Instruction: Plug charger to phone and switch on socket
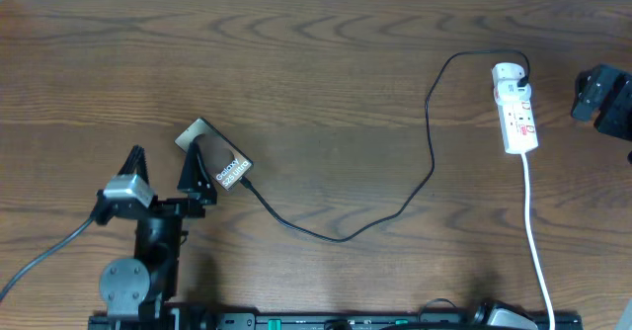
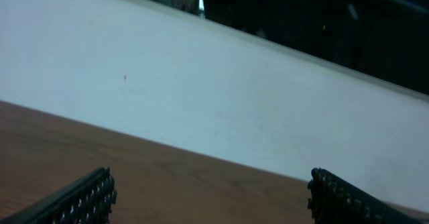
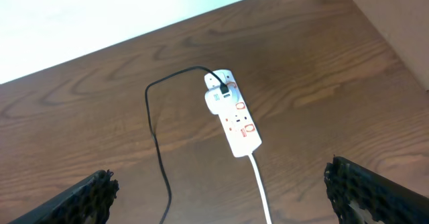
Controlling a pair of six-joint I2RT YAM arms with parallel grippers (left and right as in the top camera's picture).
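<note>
- left gripper (image 1: 164, 150) hovers low-left above the wood table (image 1: 316, 63), jaws spread wide, released, nothing between them
- from overhead its right finger (image 1: 193, 167) overlaps the left part of the phone (image 1: 219, 160); it hovers above
- phone lies flat and skewed on the table, just right of the left gripper, white lettering face up near its lower-right end
- charger (image 1: 430, 162) is a thin black cable: one end meets the phone's lower-right edge, then it dips toward the front of the table, loops up through the middle and arcs over to the far end of the socket (image 1: 516, 108)
- connector tip is at the phone's edge; too small to tell whether it is fully seated
- black plug end of the charger sits in the far end of the socket
- socket is a white strip with red markings, far right of the table, well apart from the phone; switch position too small to read
- white cord (image 1: 538, 241) runs from the socket's near end toward the front edge
- right gripper (image 3: 221, 184) is released, fingers far apart at both lower corners of its wrist view, holding nothing, socket and white cord below it between the fingers
- left wrist view shows only both finger tips, bare table and a white wall (image 2: 201, 83)
</note>
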